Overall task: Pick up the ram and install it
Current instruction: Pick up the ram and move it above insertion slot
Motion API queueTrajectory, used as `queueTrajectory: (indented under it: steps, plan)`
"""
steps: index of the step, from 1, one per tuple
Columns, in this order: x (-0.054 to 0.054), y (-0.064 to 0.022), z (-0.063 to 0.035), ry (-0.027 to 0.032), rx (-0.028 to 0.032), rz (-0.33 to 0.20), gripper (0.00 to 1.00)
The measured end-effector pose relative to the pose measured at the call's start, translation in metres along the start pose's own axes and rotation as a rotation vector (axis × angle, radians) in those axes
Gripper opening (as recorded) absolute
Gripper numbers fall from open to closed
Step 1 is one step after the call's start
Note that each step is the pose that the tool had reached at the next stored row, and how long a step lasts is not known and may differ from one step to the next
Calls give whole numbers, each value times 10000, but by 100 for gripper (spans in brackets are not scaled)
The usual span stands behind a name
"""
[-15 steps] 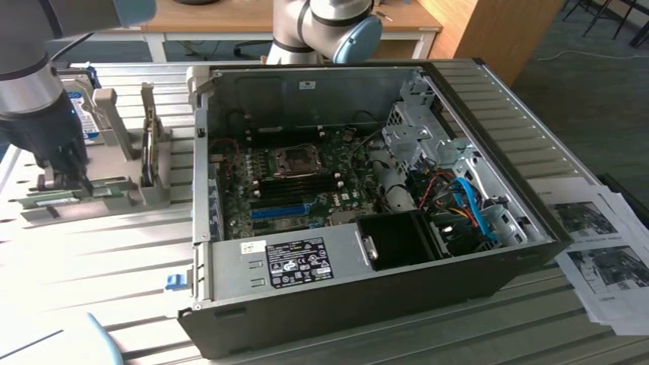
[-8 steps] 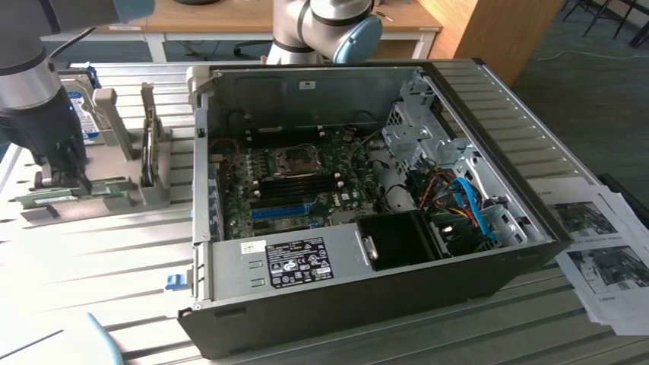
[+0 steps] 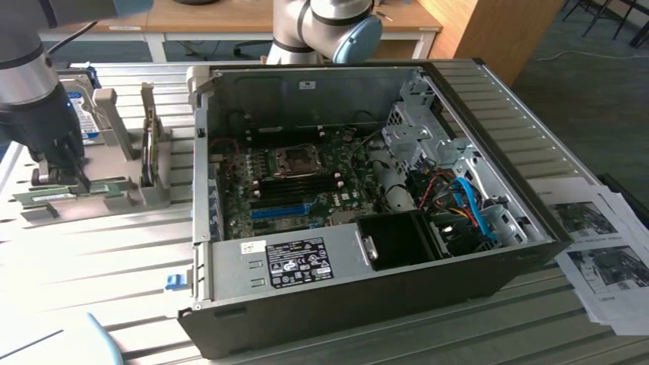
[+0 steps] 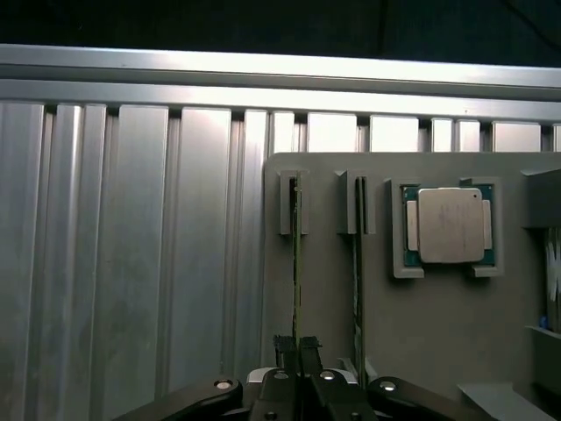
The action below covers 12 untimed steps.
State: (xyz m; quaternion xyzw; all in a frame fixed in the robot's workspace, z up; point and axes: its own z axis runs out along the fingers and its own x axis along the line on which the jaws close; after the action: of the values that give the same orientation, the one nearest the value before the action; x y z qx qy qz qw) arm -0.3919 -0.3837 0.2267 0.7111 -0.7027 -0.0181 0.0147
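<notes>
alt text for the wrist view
The gripper is closed on the ram, standing on edge in a slot of a grey holder. A second stick stands in the next slot, a silver CPU chip sits in a recess beyond it, all on a ribbed metal table.

Honestly, nothing legible here. The black-and-white label (image 3: pixel 294 261) on the power supply (image 3: pixel 231 275), at 7 o'clock inside the case (image 3: pixel 507 114), is just tiny print and logo blobs. The white sticker (image 3: pixel 307 84) at 12 o'clock is the same. Printed sheets (image 3: pixel 609 258) at 3 o'clock of the case: unreadable. The ram (image 4: pixel 297 263) shows edge-on, and I can't make out any marking on the CPU lid (image 4: pixel 450 224).
</notes>
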Motion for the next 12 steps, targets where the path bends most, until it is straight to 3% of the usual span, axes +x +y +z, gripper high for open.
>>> queueTrajectory:
  steps: [12]
  plan:
    - [0,4,-97,45,-1,133,11]
